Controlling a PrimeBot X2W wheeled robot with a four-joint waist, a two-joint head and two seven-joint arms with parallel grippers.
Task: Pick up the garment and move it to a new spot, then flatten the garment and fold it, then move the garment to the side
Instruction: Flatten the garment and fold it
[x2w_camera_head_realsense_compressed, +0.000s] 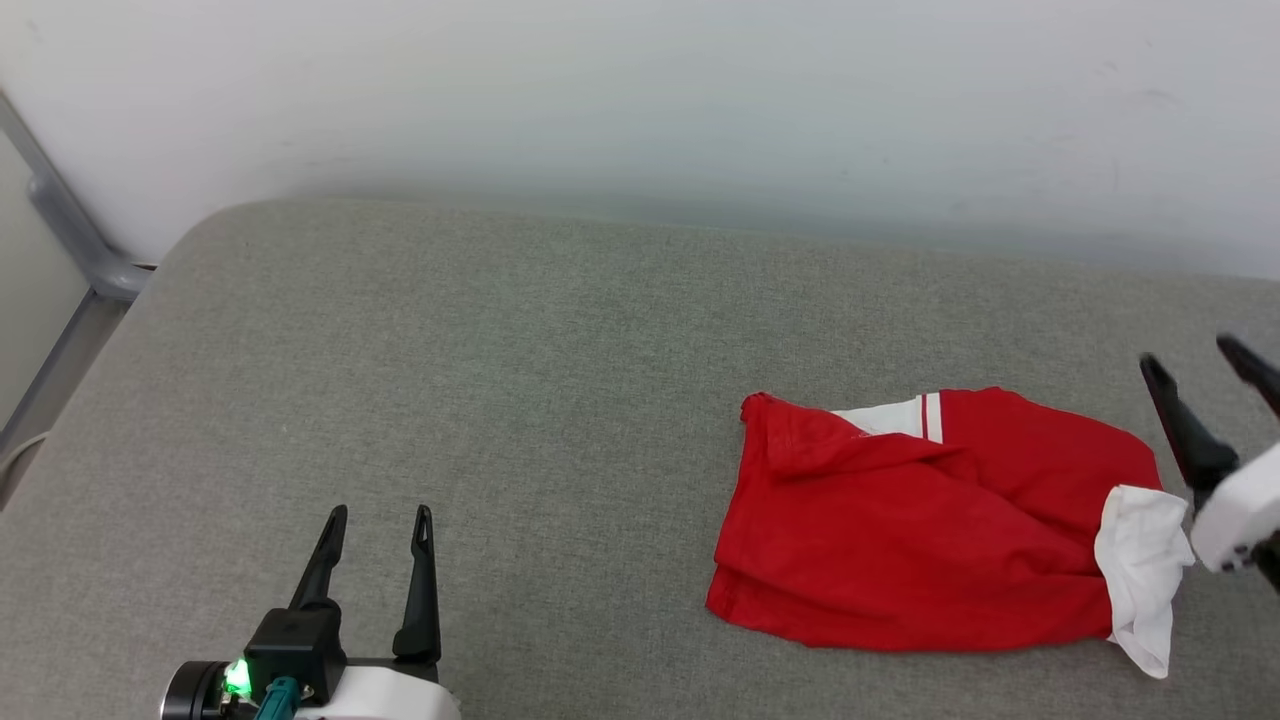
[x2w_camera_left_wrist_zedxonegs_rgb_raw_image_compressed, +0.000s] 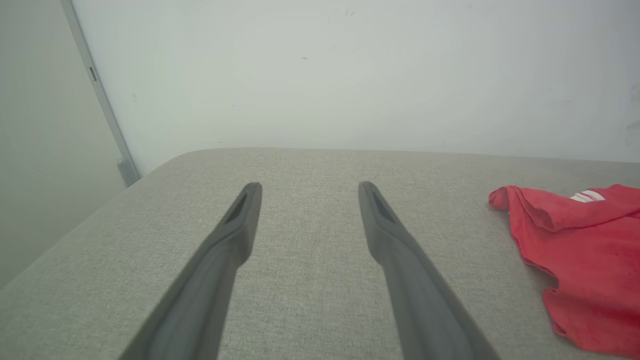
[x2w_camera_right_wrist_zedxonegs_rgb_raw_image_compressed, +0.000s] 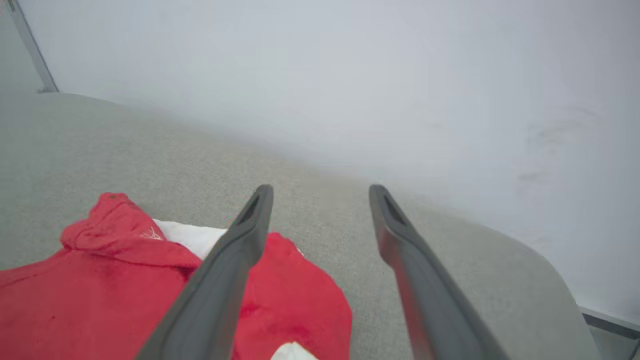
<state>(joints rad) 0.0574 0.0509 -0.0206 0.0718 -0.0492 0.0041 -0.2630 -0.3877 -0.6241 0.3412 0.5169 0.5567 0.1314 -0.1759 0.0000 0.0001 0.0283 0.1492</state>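
The garment (x2w_camera_head_realsense_compressed: 930, 530) lies folded into a rough red rectangle on the right part of the grey cushion, with a white sleeve hanging off its right end and a white striped band at its top edge. It also shows at the right edge of the left wrist view as red cloth (x2w_camera_left_wrist_zedxonegs_rgb_raw_image_compressed: 585, 265), and as the garment (x2w_camera_right_wrist_zedxonegs_rgb_raw_image_compressed: 100, 295) at the lower left of the right wrist view. My right gripper (x2w_camera_head_realsense_compressed: 1200, 365) stands open just past the garment's right end, above it, holding nothing. My left gripper (x2w_camera_head_realsense_compressed: 382, 517) is open at the lower left, far from the cloth.
The grey cushioned surface (x2w_camera_head_realsense_compressed: 450, 380) stretches wide to the left of the garment. A pale wall (x2w_camera_head_realsense_compressed: 640, 100) runs along its back edge. A grey metal frame (x2w_camera_head_realsense_compressed: 70, 240) stands at the far left corner. The cushion's right end rounds off near my right gripper (x2w_camera_right_wrist_zedxonegs_rgb_raw_image_compressed: 321, 190).
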